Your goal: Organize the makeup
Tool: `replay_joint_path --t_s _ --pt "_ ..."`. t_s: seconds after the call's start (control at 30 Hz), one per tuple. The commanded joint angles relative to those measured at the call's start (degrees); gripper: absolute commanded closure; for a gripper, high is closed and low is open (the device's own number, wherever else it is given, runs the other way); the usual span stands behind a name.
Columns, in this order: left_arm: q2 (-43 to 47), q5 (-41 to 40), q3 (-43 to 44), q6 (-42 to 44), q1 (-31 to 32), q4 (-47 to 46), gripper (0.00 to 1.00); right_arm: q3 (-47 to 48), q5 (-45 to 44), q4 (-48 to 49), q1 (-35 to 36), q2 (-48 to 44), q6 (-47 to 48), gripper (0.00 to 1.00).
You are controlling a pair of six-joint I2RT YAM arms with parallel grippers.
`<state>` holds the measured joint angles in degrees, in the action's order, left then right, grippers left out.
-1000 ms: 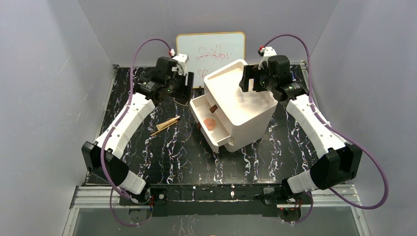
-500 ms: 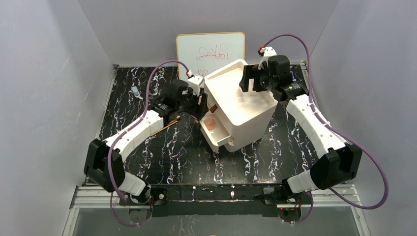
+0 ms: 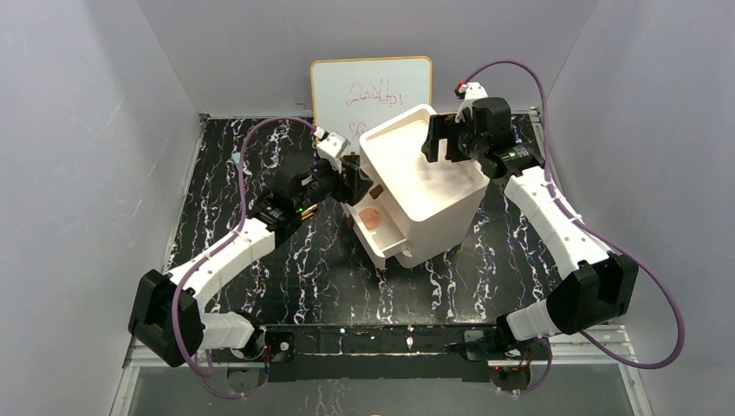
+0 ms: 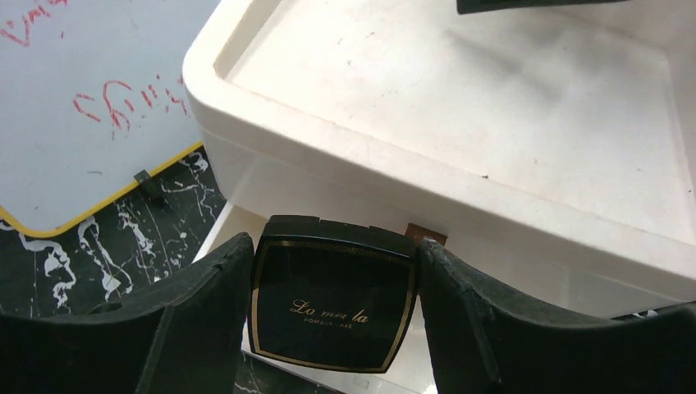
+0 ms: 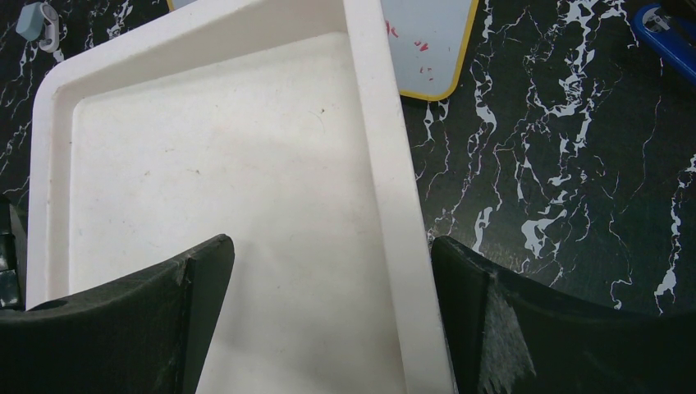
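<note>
Left wrist view: left pincer clamps the black compact by the open drawer, where a round compact already lies. Right pincer gapes over the box. Stowing looks unfinished.

The whiteboard stands behind the drawer box; a round compact lies in its drawer, a square compact above it.

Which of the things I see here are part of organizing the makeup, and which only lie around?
Part of the job: black square compact, held in the left gripper; round pink compact, in the open drawer; white drawer box (storage, not makeup).
Only lying around: whiteboard; small grey clip.
</note>
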<state>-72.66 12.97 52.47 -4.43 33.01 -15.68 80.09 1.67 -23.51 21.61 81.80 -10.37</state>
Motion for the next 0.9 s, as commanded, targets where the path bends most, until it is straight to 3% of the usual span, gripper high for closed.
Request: replay_joint_path --t_s 0.0,0.47,0.87 --pt "0.72 3.05 0.35 0.83 0.21 -5.89 1.0 -1.44 1.79 -2.33 0.56 0.86 -2.0 0.02" --pt "-0.2 10.42 -15.16 -4.58 0.21 -31.06 1.0 -2.09 1.88 -2.24 0.58 0.29 -1.96 0.02" --pt "-3.71 10.34 -17.43 -4.59 0.21 -34.52 1.0 -2.48 2.12 -2.05 0.58 0.16 -2.02 0.02"
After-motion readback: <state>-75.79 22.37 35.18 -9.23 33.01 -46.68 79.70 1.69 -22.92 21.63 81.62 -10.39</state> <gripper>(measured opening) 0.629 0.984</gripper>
